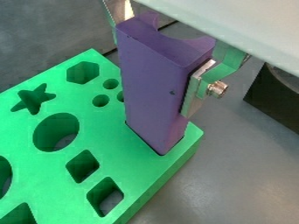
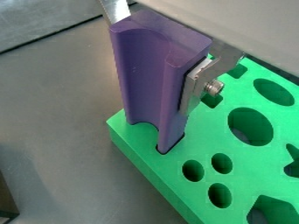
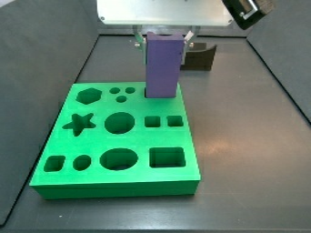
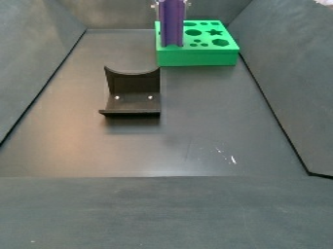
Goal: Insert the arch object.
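Purple and upright, the arch object (image 1: 156,87) is standing at a corner of the green board (image 3: 115,136), its foot already sitting down in a cutout there, as both wrist views are showing. The claw (image 1: 163,63) is pinching it near the top, one silver finger (image 2: 201,77) lying flat on its side face, the other mostly hidden behind the block.

In a side view the block (image 3: 162,64) is rising from the board's far right corner, under the white wrist housing (image 3: 165,11).

Doing this step well means pressing straight down along the block's own axis, keeping it plumb so that its edges are not catching on the slot's rim. I am judging it only partly seated; how deep the slot goes cannot be told. Releasing should wait until it stops sinking.

The fixture (image 4: 130,93) is standing well apart on the dark counter (image 4: 196,136), clear of this move.
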Robot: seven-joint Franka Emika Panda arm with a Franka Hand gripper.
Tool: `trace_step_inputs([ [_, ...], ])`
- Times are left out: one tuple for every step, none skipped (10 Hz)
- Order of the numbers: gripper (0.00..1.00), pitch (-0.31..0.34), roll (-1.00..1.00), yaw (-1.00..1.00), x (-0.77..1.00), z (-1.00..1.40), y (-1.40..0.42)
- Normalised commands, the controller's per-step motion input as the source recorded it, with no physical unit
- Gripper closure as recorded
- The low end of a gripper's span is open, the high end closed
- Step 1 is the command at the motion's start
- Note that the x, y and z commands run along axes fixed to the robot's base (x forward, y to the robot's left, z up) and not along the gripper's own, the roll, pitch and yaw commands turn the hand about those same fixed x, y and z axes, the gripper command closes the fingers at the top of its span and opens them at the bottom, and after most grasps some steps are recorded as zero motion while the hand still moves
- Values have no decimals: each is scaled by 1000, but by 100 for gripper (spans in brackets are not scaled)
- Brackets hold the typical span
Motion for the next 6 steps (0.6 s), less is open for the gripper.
trace_step_inputs([
  [100, 0, 0, -31, 6, -231, -20],
  [100, 0, 0, -31, 0, -243, -26],
  [100, -11, 0, -26, 0, -237, -14],
  [100, -3, 0, -17, 0, -180, 0],
  [100, 0, -40, 0, 0, 0, 60],
  [100, 0, 0, 0, 0, 0, 0],
])
